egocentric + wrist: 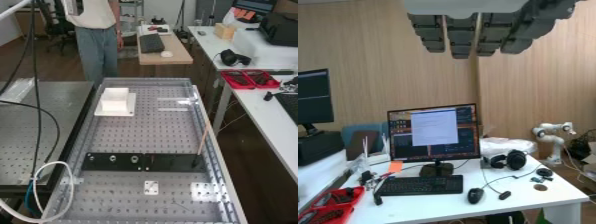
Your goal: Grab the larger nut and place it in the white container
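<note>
Hand [461, 37] wide, fingers straight; you can't fix its direction to the larger nut [113, 158], which stands on the near black bar [101, 167], between smaller nut [91, 158] and bearing [134, 159]; white container [115, 104] lies beyond, far

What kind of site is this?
Likely a robotics lab: perforated metal bench, a robot hand's dark fingers, desk with monitor and keyboard.
</note>
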{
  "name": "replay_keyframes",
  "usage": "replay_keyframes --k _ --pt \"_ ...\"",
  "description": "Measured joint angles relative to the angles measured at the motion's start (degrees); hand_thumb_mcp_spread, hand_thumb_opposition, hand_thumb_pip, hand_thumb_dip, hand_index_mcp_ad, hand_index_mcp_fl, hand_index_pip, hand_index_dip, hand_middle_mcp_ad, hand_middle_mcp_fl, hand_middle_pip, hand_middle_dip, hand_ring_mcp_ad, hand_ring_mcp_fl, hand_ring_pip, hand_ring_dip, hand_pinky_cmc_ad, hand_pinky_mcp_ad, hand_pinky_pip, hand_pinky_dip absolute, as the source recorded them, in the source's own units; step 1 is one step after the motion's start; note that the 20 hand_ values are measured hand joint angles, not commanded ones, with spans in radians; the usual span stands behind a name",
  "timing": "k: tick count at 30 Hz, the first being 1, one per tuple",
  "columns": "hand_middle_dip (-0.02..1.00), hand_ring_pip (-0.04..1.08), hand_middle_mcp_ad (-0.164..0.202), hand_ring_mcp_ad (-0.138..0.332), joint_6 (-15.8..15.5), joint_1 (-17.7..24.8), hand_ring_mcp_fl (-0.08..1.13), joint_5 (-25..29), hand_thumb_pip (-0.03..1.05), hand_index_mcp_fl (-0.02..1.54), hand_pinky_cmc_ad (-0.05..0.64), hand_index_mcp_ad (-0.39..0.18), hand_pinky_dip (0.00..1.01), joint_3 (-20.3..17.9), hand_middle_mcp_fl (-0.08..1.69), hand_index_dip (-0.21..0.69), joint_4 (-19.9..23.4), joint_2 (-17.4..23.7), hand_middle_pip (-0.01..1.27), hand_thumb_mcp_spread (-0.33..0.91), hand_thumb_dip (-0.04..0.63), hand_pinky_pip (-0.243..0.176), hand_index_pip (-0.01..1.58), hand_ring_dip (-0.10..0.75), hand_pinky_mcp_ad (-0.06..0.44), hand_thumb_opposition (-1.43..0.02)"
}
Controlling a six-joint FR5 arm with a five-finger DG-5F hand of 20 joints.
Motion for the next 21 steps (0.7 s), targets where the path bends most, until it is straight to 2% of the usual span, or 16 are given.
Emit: replay_keyframes --k 2,3,4,6,10,11,12,15,16,17,19,21 --pt "0.03 0.0 0.059 0.07 -0.02 0.01 0.0 0.1 0.0 0.02 0.037 0.023 0.01 -0.15 0.01 0.0 -0.01 0.2 0.02 0.0 0.003 -0.01 0.01 0.016 0.044 0.01" --pt "0.04 0.01 0.052 0.065 -0.07 0.02 0.0 0.18 0.08 0.02 0.038 0.024 0.05 -0.24 0.02 0.0 -0.02 0.31 0.03 0.04 0.01 -0.01 0.02 0.023 0.047 -0.04" --pt "0.04 0.01 0.051 0.066 -0.12 0.03 0.0 0.25 0.21 0.02 0.044 0.024 0.1 -0.31 0.05 0.0 -0.04 0.4 0.04 0.09 0.037 -0.01 0.02 0.028 0.052 -0.1" --pt "0.08 0.04 0.051 0.066 -0.18 0.06 0.0 0.36 0.35 0.02 0.063 0.024 0.21 -0.39 0.06 0.0 -0.14 0.49 0.07 0.2 0.052 -0.01 0.04 0.045 0.086 -0.24" --pt "0.16 0.06 0.052 0.079 -0.17 0.11 0.0 0.54 0.41 0.02 0.18 0.009 0.43 -0.63 0.1 0.0 -0.26 0.59 0.09 0.23 0.066 -0.024 0.07 0.101 0.192 -0.49" --pt "0.17 0.05 0.051 0.091 -0.17 0.11 0.0 0.55 0.42 0.02 0.195 0.009 0.46 -0.66 0.12 0.0 -0.26 0.61 0.1 0.23 0.07 -0.042 0.07 0.103 0.204 -0.53" --pt "0.17 0.08 0.051 0.101 -0.16 0.12 0.0 0.58 0.43 0.02 0.229 0.009 0.49 -0.73 0.13 0.0 -0.26 0.65 0.1 0.24 0.068 -0.042 0.07 0.117 0.232 -0.57" --pt "0.21 0.08 0.052 0.126 -0.27 0.23 0.0 0.76 0.45 0.04 0.278 0.007 0.57 -0.99 0.12 0.0 -0.17 0.81 0.11 0.23 0.066 -0.04 0.09 0.134 0.274 -0.62" --pt "0.21 0.08 0.054 0.136 -0.26 0.27 0.0 0.85 0.46 0.04 0.284 0.01 0.58 -1.1 0.12 0.0 -0.09 0.89 0.1 0.24 0.065 -0.059 0.09 0.131 0.276 -0.64" --pt "0.21 0.08 0.054 0.138 -0.26 0.29 0.0 0.9 0.46 0.04 0.302 0.007 0.6 -1.15 0.12 0.0 -0.05 0.93 0.11 0.23 0.065 -0.061 0.1 0.134 0.281 -0.65" --pt "0.23 0.09 0.054 0.145 -0.28 0.37 0.0 1.17 0.46 0.04 0.318 0.01 0.62 -1.32 0.13 0.0 0.07 1.06 0.12 0.23 0.065 -0.058 0.1 0.145 0.295 -0.67" --pt "0.23 0.09 0.059 0.152 -0.3 0.48 0.0 1.53 0.47 0.04 0.333 0.007 0.61 -1.58 0.13 0.0 0.15 1.22 0.12 0.23 0.065 -0.075 0.1 0.147 0.314 -0.69"
